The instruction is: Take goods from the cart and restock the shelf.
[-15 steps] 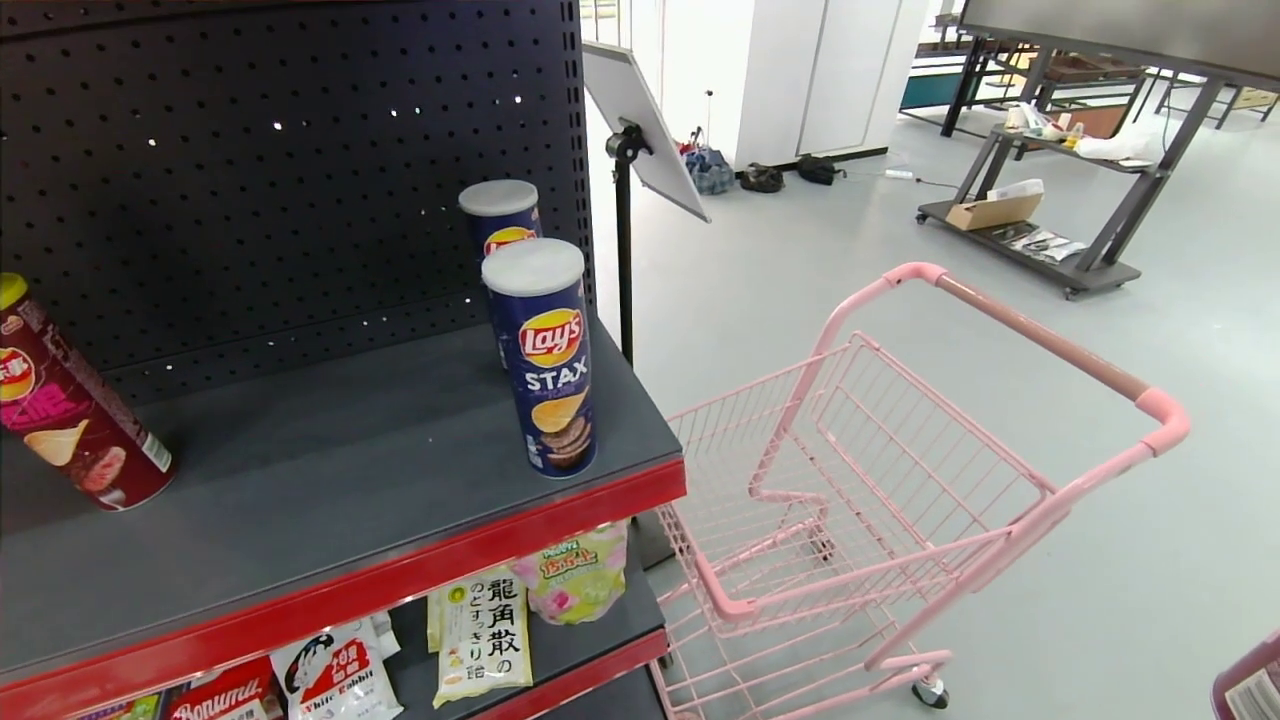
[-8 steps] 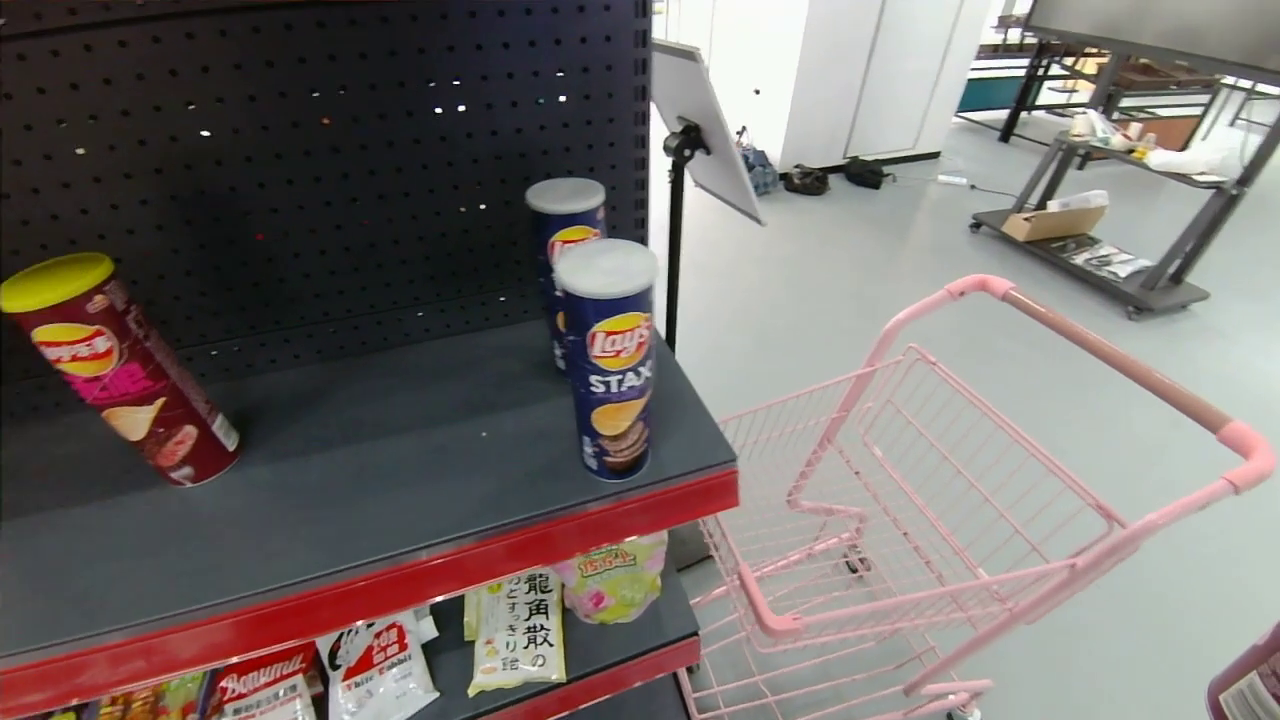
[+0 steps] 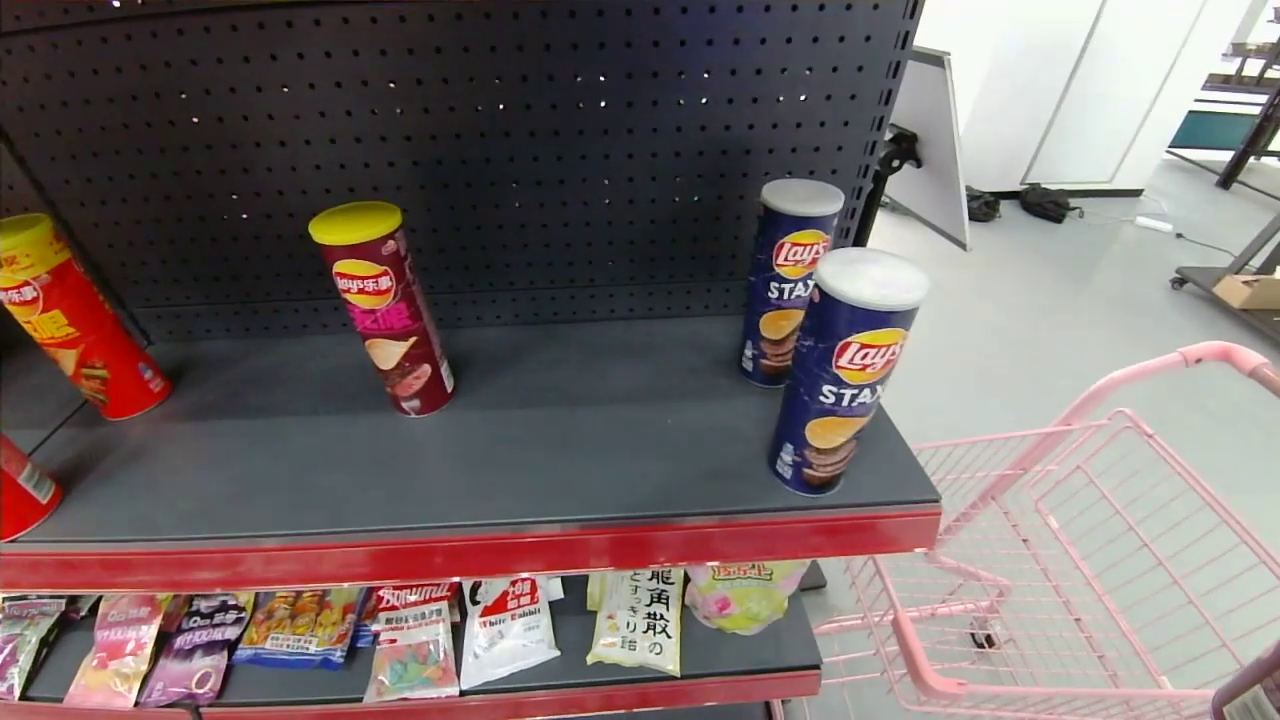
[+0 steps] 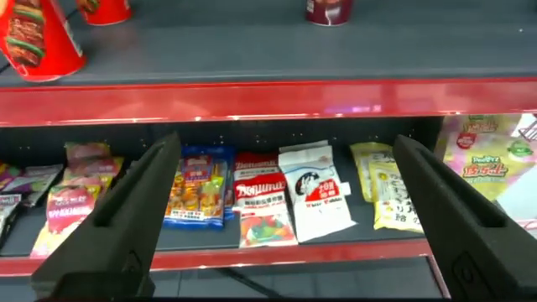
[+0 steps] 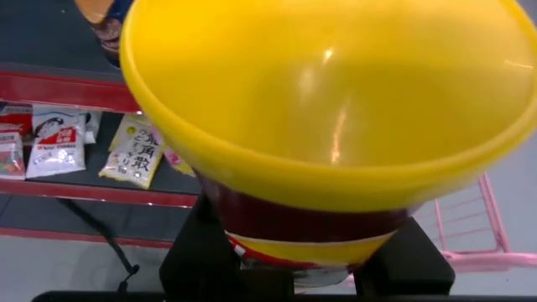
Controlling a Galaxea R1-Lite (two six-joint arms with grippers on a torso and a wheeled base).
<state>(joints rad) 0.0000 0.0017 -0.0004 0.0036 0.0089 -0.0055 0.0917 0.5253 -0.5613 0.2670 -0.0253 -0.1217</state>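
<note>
My right gripper [image 5: 306, 260] is shut on a maroon chips can with a yellow lid [image 5: 336, 92]; a corner of this can [image 3: 1250, 692] shows low on the right in the head view, beside the pink cart [image 3: 1100, 560]. The grey top shelf [image 3: 560, 450] carries two blue cans [image 3: 845, 370] [image 3: 790, 280] at its right end, a maroon can [image 3: 385, 305] left of the middle, and red cans [image 3: 70, 315] [image 3: 20, 490] at the far left. My left gripper [image 4: 285, 218] is open with nothing in it, level with the lower shelf of snack bags [image 4: 252, 197].
Snack bags [image 3: 420, 630] lie in a row on the lower shelf under the red shelf edge [image 3: 480, 550]. Bare shelf room lies between the maroon can and the blue cans. A white board on a stand [image 3: 930, 150] is behind the shelf's right end.
The head camera has swung to the left: the shelf now spans most of the picture and the cart sits at the right edge. The cans on the shelf have not moved.
</note>
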